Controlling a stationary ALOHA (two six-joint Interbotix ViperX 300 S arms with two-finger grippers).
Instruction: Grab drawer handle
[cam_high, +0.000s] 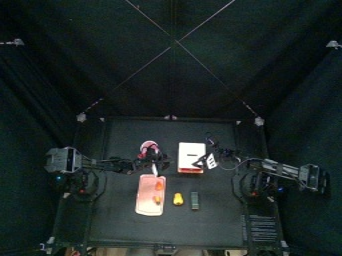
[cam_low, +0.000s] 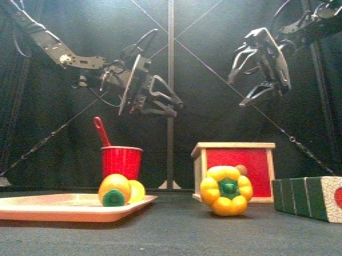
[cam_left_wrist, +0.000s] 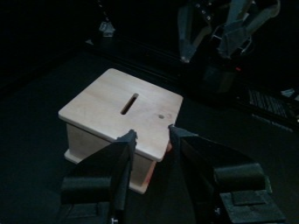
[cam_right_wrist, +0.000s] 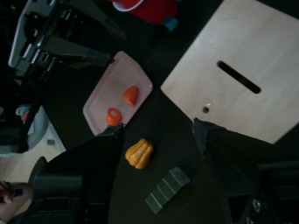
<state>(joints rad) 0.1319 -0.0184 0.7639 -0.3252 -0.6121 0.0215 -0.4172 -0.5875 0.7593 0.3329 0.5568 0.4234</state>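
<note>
Drawer handle (cam_low: 242, 171), a small reddish knob on the pale wooden slotted box (cam_low: 234, 170), faces front, untouched; left gripper (cam_low: 150, 100) hovers to the left of the box and right gripper (cam_low: 263, 84) above it, jaws spread, empty; approach and grasp remain.

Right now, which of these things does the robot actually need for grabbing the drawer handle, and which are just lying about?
For the job:
- wooden box
- drawer handle, a small knob on the box's edge
- left gripper and right gripper, both open

Lying about:
- pink tray
- red cup
- yellow pepper
- green block
</note>
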